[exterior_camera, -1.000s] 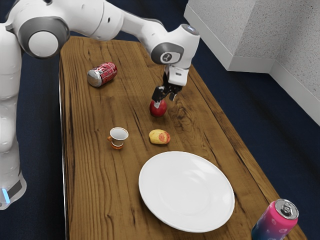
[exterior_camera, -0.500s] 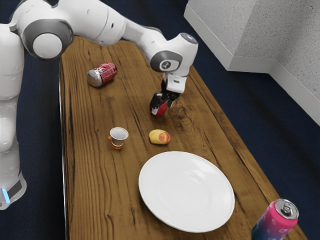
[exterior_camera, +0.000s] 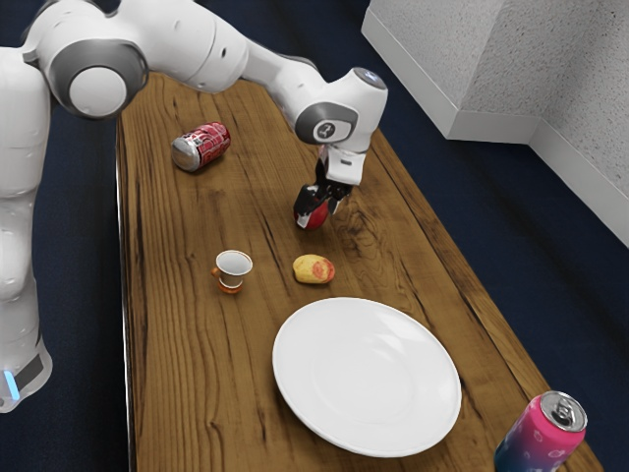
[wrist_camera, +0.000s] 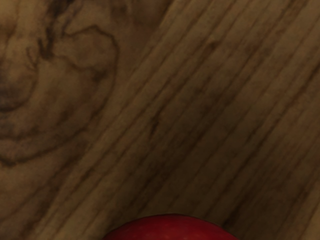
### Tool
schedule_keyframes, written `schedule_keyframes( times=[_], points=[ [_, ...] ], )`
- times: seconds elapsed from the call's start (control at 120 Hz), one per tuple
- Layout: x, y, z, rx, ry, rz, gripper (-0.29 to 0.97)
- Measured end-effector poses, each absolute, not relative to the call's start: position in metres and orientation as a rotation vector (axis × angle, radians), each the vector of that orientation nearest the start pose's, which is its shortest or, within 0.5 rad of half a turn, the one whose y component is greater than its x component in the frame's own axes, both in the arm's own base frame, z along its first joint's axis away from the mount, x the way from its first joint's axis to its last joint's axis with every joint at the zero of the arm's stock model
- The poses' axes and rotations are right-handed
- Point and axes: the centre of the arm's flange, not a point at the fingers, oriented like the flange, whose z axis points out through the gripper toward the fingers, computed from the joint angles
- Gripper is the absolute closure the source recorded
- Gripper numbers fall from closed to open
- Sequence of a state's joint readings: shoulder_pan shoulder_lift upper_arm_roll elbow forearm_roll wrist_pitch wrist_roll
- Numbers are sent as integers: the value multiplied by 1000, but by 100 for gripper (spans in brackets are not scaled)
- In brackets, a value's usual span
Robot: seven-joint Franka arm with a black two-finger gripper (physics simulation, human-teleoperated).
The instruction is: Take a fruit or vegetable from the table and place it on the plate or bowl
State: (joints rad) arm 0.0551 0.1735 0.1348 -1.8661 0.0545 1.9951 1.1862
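A red apple (exterior_camera: 314, 216) rests on the wooden table (exterior_camera: 177, 344) toward its far side, and my black gripper (exterior_camera: 316, 208) has come down over it with a finger on each side, still open. In the wrist view the apple (wrist_camera: 170, 228) is a red curve just under the hand, with wood grain beyond it. A yellow-red fruit (exterior_camera: 314, 268) lies a little nearer than the apple. The white plate (exterior_camera: 367, 375) sits nearer still, toward the exterior view's right, with nothing on it.
A small orange-and-white cup (exterior_camera: 233, 269) stands at the exterior view's left of the yellow fruit. A red can (exterior_camera: 200, 147) lies on its side at the far left. A pink can (exterior_camera: 543, 434) stands upright at the near right corner.
My gripper has lowered around the red apple; a second ago its fingers stood just above the fruit. Nothing else on the table has moved.
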Motion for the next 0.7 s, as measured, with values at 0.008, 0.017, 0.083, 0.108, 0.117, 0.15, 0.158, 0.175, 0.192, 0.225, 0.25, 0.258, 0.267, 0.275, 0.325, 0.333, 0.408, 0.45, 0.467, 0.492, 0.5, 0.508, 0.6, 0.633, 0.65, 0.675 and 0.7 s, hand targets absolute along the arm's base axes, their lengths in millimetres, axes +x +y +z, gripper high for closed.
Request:
schedule_keyframes(
  times=[0.008, 0.017, 0.083, 0.108, 0.117, 0.15, 0.158, 0.175, 0.192, 0.225, 0.25, 0.258, 0.267, 0.275, 0.325, 0.333, 0.408, 0.45, 0.467, 0.492, 0.5, 0.508, 0.6, 0.633, 0.65, 0.675, 0.7],
  points=[
    [588, 113, 420, -2714, 1520, 123, 0],
    [588, 113, 420, -2714, 1520, 123, 0],
    [587, 113, 418, -2717, 1521, 125, 0],
    [587, 114, 418, -2718, 1521, 126, 0],
    [587, 114, 417, -2718, 1521, 127, 0],
    [586, 114, 417, -2720, 1520, 127, 0],
    [586, 115, 417, -2720, 1520, 127, 0],
    [586, 115, 417, -2721, 1519, 126, 0],
    [586, 115, 417, -2721, 1519, 126, 0],
    [586, 116, 417, -2722, 1518, 125, 0],
    [586, 116, 417, -2724, 1517, 124, 0],
    [586, 116, 417, -2724, 1517, 123, 0],
    [586, 116, 417, -2724, 1517, 122, 1],
    [586, 116, 417, -2725, 1517, 122, 1],
    [586, 116, 417, -2728, 1515, 118, 8],
    [586, 116, 417, -2730, 1514, 117, 10],
    [585, 121, 416, -2743, 1498, 112, 24],
    [585, 123, 415, -2751, 1492, 108, 27],
    [585, 123, 415, -2753, 1490, 106, 29],
    [585, 123, 415, -2755, 1488, 104, 32],
    [585, 123, 415, -2756, 1488, 103, 33],
    [585, 123, 415, -2756, 1487, 103, 34],
    [586, 123, 415, -2758, 1485, 97, 40],
    [586, 123, 417, -2757, 1484, 92, 41],
    [587, 122, 419, -2756, 1484, 87, 42],
    [587, 121, 425, -2750, 1482, 71, 43],
    [588, 119, 433, -2742, 1482, 52, 44]
  ],
)
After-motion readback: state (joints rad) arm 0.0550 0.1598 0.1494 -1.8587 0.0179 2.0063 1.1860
